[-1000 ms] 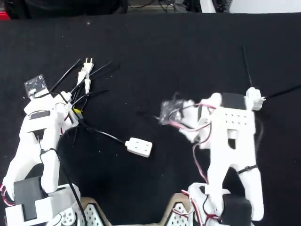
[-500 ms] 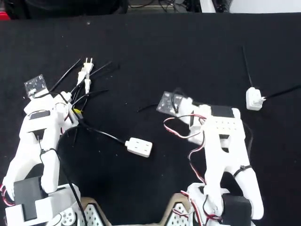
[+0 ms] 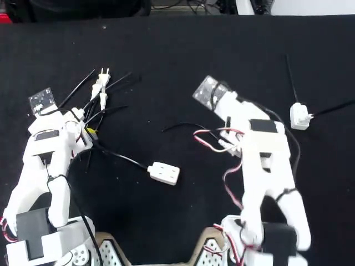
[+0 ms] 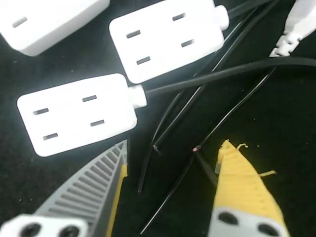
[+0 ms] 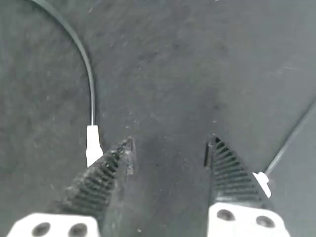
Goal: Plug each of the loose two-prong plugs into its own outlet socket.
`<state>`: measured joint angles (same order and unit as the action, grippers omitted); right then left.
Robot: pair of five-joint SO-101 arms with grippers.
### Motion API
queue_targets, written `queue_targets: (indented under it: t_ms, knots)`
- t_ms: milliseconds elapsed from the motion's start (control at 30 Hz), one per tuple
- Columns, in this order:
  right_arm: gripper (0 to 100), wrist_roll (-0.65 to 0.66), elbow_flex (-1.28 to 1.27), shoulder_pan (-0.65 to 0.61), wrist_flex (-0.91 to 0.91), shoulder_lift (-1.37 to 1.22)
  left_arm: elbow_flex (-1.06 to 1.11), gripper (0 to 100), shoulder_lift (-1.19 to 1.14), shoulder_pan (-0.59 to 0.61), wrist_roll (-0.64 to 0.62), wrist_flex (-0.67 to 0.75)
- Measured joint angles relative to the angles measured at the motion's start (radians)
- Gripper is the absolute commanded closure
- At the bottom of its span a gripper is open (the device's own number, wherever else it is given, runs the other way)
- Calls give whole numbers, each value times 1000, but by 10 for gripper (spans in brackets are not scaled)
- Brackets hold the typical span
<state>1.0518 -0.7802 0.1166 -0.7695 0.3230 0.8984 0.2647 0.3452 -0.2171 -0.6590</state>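
Three white outlet blocks [image 4: 74,116] lie just ahead of the left gripper [image 4: 173,148], one cut off at the frame edge. The gripper's jaws stand wide apart, gripping nothing, with black cables [image 4: 212,75] running between them. Loose plugs [image 3: 101,83] lie beyond that arm. One outlet [image 3: 164,173] sits mid-table. Right gripper [image 5: 170,142] gapes empty over the black cloth [image 5: 197,59]; a white cable end [image 5: 92,148] is half hidden behind one finger [image 5: 98,182].
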Motion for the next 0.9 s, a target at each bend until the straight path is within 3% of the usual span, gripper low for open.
queue_targets:
  t_ms: [233, 367, 600, 900]
  knots:
    - [773, 267, 63, 124, 12, -239, 0, 719, 0, 0, 0, 0]
    - [773, 298, 55, 114, -12, -247, 0, 719, 0, 0, 0, 0]
    - [773, 299, -127, -83, -172, -61, 0, 719, 0, 0, 0, 0]
    - [773, 302, -385, -333, -199, 430, 0, 719, 0, 9, 0, 0]
